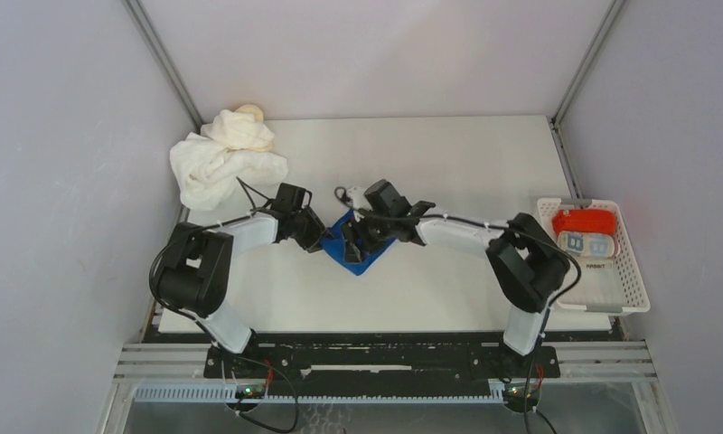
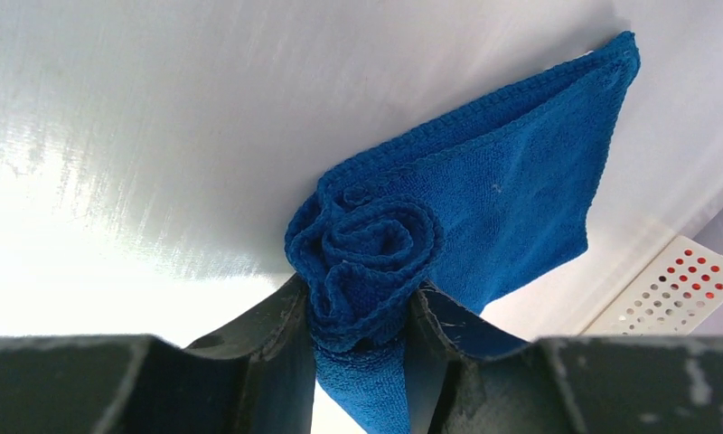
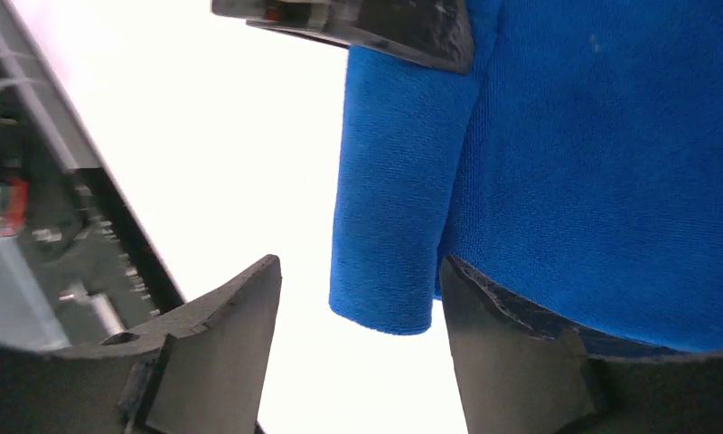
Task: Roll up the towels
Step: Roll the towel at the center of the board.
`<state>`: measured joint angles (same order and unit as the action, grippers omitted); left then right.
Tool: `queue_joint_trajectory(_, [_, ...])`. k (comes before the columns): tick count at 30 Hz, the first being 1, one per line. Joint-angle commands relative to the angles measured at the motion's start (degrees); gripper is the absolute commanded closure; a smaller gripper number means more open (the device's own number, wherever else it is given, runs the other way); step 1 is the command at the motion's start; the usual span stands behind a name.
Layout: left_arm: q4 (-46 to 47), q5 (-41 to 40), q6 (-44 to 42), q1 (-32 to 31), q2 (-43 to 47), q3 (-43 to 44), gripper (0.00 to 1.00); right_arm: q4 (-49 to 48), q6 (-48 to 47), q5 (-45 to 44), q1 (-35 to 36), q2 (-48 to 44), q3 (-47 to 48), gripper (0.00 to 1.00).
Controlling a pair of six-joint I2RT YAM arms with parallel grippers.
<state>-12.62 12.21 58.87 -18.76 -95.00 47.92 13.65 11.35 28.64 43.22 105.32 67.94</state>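
Note:
A royal blue towel [image 1: 353,256] lies mid-table, partly rolled, with its loose corner spread flat. In the left wrist view the spiral end of the roll [image 2: 367,258] sits squeezed between both fingers of my left gripper [image 2: 362,298], which is shut on it. My left gripper [image 1: 320,237] is at the towel's left edge. From the right comes my right gripper [image 1: 365,237]. In the right wrist view its jaws [image 3: 360,271] stand open around the other end of the roll [image 3: 385,208], with a gap on the left side. White towels [image 1: 222,163] are piled at the back left.
A cream towel [image 1: 249,113] peeks out from behind the white pile. The white slatted basket [image 1: 633,271] at the right edge holds a red roll [image 1: 584,220] and a light-blue patterned roll [image 1: 586,244]. The basket's corner [image 2: 674,289] shows in the left wrist view.

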Motion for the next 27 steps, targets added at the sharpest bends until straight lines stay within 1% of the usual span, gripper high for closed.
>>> queue_joint_trajectory(1, [-6.1, -2.2, -3.6, -0.7, -1.9, 1.1, 0.61, 2.1, -10.4, -30.4, 9.9, -6.9, -1.5, 0.33])
queue_joint_trajectory(4, [-7.1, -2.4, -3.9, -0.7, -2.2, 1.7, 0.61, 0.7, -16.3, -43.1, 17.0, -6.8, -1.5, 0.28])
queue_joint_trajectory(6, [-7.3, -2.3, -4.2, -0.9, -2.4, 1.9, 0.61, -1.0, -19.0, -49.6, 20.6, -5.4, -1.5, 0.25])
queue_joint_trajectory(9, [-7.4, -2.3, -4.3, -0.9, -2.6, 2.0, 0.61, -3.3, -21.5, -56.9, 23.7, -2.9, -1.4, 0.23])
queue_joint_trajectory(13, [-7.5, -2.1, -4.4, -1.0, -3.0, 2.1, 0.6, -5.5, -25.0, -63.9, 26.3, 1.1, -1.5, 0.24])
queue_joint_trajectory(18, [-7.9, -2.1, -4.5, -1.0, -3.3, 2.4, 0.6, -8.3, -29.8, -68.5, 29.1, 6.4, -1.6, 0.27])
queue_joint_trajectory(21, [-8.1, -2.1, -4.6, -1.0, -3.3, 2.5, 0.6, -9.2, -30.7, -70.1, 30.0, 9.0, -1.6, 0.31])
queue_joint_trajectory(22, [-8.1, -2.2, -4.6, -1.0, -3.2, 2.4, 0.6, -9.0, -30.4, -70.2, 29.9, 9.5, -1.6, 0.34])
queue_joint_trajectory(24, [-8.2, -2.0, -4.5, -1.0, -2.7, 2.5, 0.59, -7.7, -29.0, -68.9, 29.5, 9.8, -1.6, 0.42])
queue_joint_trajectory(25, [-8.2, -1.9, -4.4, -1.0, -2.2, 2.5, 0.58, -6.8, -28.1, -67.7, 29.0, 9.4, -1.6, 0.48])
queue_joint_trajectory(27, [-8.3, -1.8, -4.3, -1.0, -0.9, 2.5, 0.52, -4.9, -26.0, -63.7, 27.4, 8.3, -1.7, 0.55])
